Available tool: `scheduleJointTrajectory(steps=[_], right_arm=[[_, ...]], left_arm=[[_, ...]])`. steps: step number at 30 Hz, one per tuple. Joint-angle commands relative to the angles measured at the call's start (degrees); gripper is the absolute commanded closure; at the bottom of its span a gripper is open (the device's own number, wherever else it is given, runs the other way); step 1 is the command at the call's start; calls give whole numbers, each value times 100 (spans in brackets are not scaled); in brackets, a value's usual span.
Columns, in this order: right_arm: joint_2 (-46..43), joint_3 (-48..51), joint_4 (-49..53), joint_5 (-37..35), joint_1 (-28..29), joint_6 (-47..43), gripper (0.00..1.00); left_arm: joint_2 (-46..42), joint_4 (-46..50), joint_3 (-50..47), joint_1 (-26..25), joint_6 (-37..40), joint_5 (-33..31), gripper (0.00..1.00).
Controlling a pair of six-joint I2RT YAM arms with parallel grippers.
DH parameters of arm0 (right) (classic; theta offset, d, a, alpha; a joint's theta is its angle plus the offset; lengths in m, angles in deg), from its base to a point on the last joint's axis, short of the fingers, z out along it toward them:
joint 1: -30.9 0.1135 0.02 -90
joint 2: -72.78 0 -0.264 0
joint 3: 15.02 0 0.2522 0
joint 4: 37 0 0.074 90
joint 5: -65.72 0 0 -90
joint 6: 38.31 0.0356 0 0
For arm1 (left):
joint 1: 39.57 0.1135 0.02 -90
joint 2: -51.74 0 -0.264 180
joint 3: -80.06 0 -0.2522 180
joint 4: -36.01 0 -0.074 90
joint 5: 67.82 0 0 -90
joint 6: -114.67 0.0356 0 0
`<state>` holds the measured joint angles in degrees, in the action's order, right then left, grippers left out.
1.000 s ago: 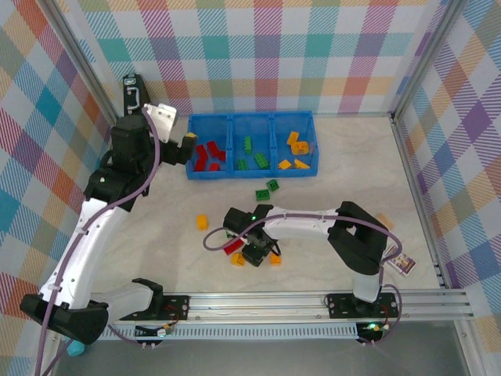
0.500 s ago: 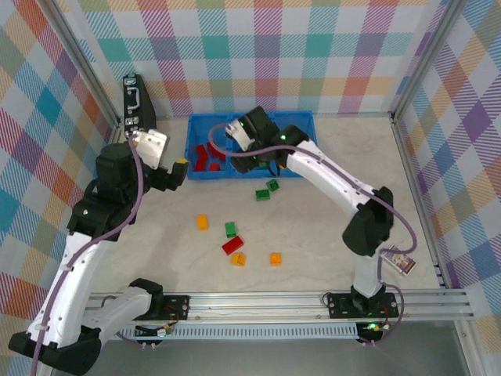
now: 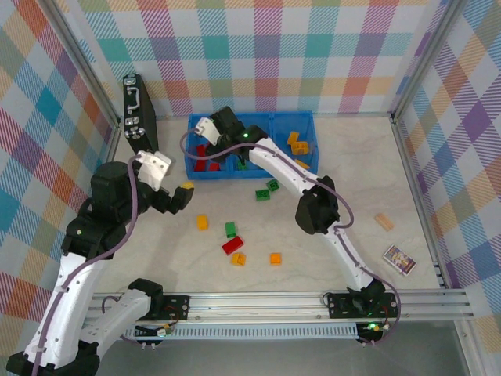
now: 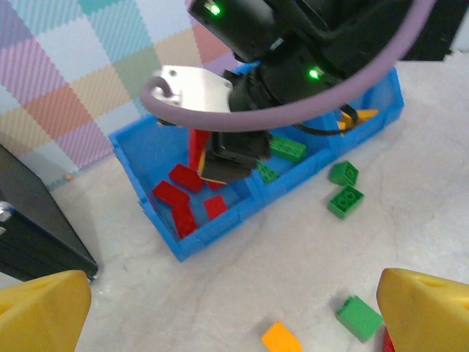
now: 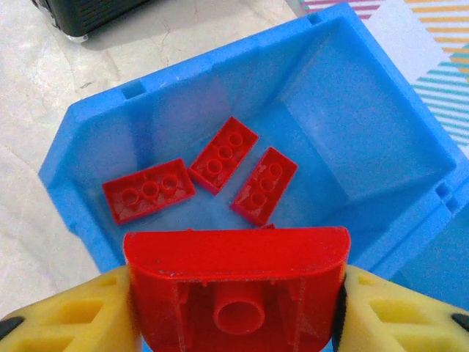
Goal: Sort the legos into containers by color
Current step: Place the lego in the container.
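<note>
Right gripper (image 5: 234, 317) clamps a red lego (image 5: 234, 271), bottom cropped, above containers (image 5: 352, 110); left gripper (image 4: 234, 308) gapes empty.

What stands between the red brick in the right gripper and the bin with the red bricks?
Nothing visible does. The right gripper holds the red brick directly above the open left bin. The loose red bricks lie flat on its floor, with bare floor beside them.

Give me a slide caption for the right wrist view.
Right gripper holds a red lego over the blue bin of other red legos.
</note>
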<state>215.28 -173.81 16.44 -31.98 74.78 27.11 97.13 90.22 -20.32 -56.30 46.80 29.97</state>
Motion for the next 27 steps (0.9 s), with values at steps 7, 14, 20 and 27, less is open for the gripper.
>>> scheduleJointTrajectory(steps=[7,14,20,27], right_arm=[[505,-342,-784,-47,-22,-738,41],[631,-320,-857,-40,-30,-779,25],[373,-315,-911,278,-54,-891,14],[-161,-302,-768,495,-281,-756,9]], left_arm=[[-66,-129,-497,-239,107,463,0],[261,-20,-701,-516,99,548,0],[424,-21,-898,-958,263,428,0],[935,-23,-1138,-1535,160,-55,0]])
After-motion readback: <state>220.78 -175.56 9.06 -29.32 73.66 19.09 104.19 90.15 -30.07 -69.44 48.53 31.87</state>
